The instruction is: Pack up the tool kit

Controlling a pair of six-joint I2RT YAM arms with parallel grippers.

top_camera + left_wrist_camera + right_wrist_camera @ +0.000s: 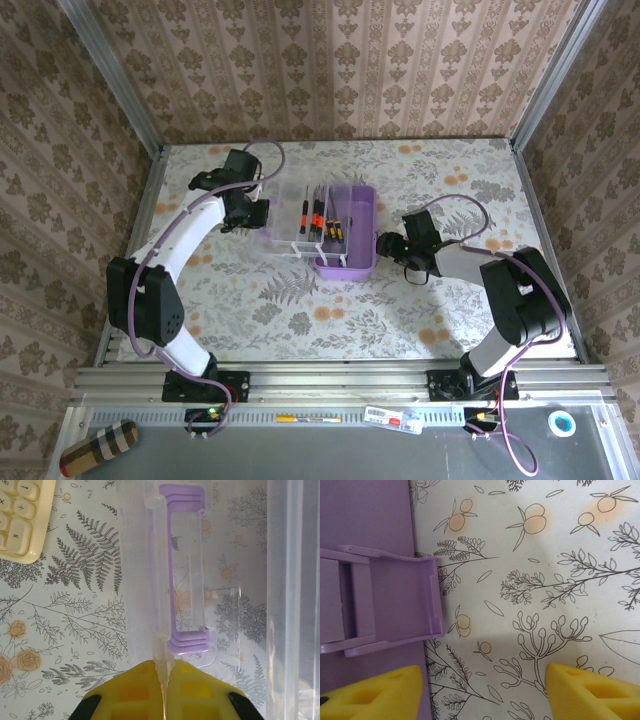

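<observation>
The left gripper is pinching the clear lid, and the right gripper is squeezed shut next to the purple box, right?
Not quite. The right gripper is open, jaws apart, next to the purple box; the right wrist view shows it. The left gripper does pinch the clear lid.

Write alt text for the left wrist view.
The left gripper is pinched shut on the edge of the clear lid, whose purple handle lies just beyond the yellow fingertips. A pale yellow calculator lies at the top left corner on the floral table.
</observation>
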